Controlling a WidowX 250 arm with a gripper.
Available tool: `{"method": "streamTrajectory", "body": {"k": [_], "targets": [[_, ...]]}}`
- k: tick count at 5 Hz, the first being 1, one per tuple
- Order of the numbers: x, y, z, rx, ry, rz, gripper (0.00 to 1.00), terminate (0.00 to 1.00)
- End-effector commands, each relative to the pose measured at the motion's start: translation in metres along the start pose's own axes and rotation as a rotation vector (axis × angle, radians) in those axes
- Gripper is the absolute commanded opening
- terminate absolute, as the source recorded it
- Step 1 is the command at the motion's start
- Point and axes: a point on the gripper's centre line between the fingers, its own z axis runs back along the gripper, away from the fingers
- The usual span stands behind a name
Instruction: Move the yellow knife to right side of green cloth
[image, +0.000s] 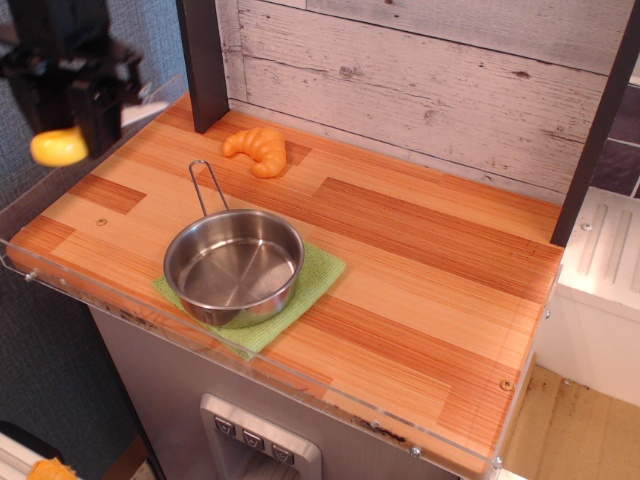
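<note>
My gripper (78, 120) is high at the far left, blurred by motion, and shut on the yellow knife (58, 147). The knife's yellow handle sticks out to the left below the fingers and its white blade (145, 112) pokes out to the right. The knife hangs well above the counter's left end. The green cloth (312, 283) lies near the front edge under a steel pan (234, 266), with its right corner showing past the pan's rim.
An orange croissant (258, 149) lies at the back near a dark post (204, 60). The pan's wire handle (205, 185) points back-left. A clear plastic lip (250, 372) runs along the counter's front edge. A second dark post (598, 120) stands at the right.
</note>
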Motion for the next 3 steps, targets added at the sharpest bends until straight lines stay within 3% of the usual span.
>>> {"method": "streamTrajectory", "body": {"k": [1,2,3], "targets": [[-0.009,-0.089,0.012,-0.128,-0.121,-0.104,0.0,0.0],[-0.022,-0.127,-0.009,-0.137,-0.146,-0.158,0.0,0.0],[-0.03,-0.15,-0.036,-0.116,-0.129,-0.179,0.0,0.0]]}}
